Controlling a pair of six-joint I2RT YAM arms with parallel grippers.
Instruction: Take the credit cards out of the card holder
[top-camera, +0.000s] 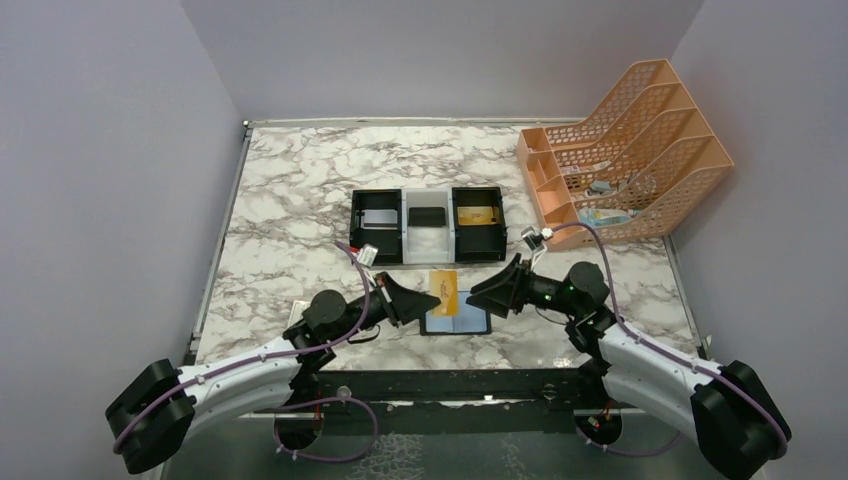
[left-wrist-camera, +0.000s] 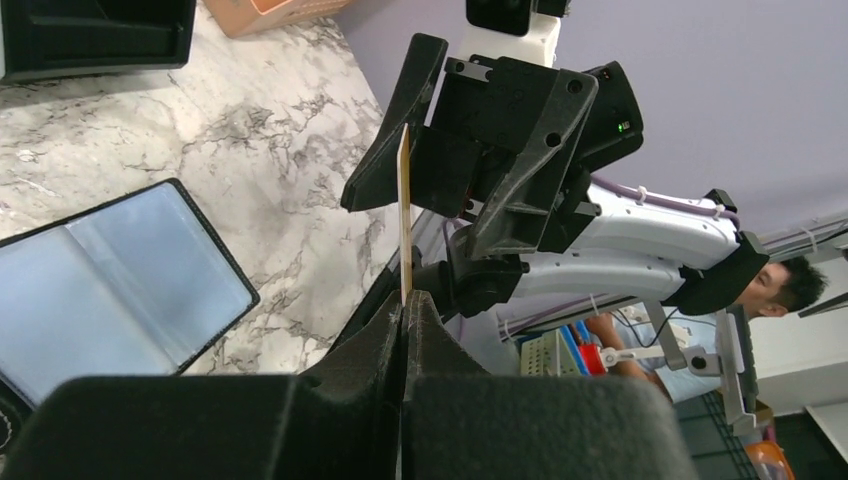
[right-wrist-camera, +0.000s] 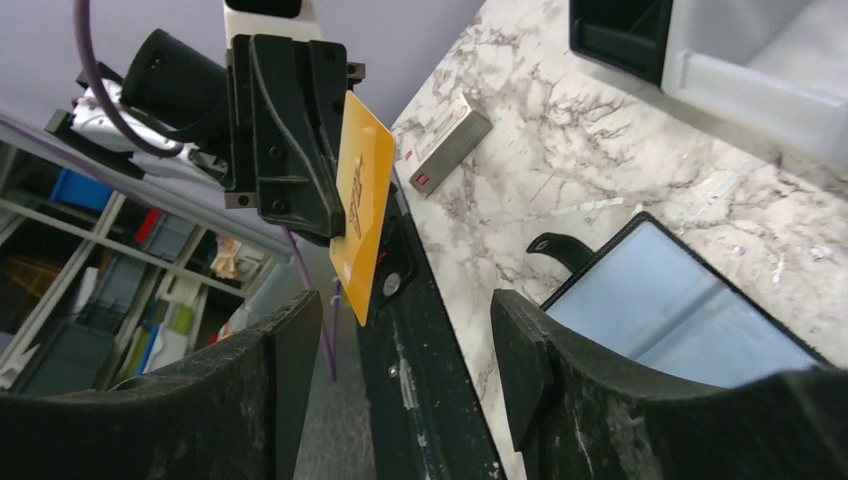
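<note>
The card holder (top-camera: 456, 322) lies open on the marble near the front edge, its bluish-grey panels (left-wrist-camera: 110, 285) facing up (right-wrist-camera: 690, 310). Just above it, my left gripper (top-camera: 435, 298) is shut on a gold-tan credit card (top-camera: 443, 290), pinching the card's left edge between its fingertips (left-wrist-camera: 404, 305). My right gripper (top-camera: 472, 295) faces it from the right, open. The card (right-wrist-camera: 360, 215) stands in front of its wide jaws (right-wrist-camera: 405, 320), with no contact showing. A silver-grey card (top-camera: 378, 218) lies in the tray's left compartment.
A black-white-black tray (top-camera: 428, 250) sits behind the holder, with a gold card (top-camera: 474, 214) in its right compartment. An orange file rack (top-camera: 625, 150) fills the back right. A white box with a red mark (right-wrist-camera: 445, 145) lies at the table's front left.
</note>
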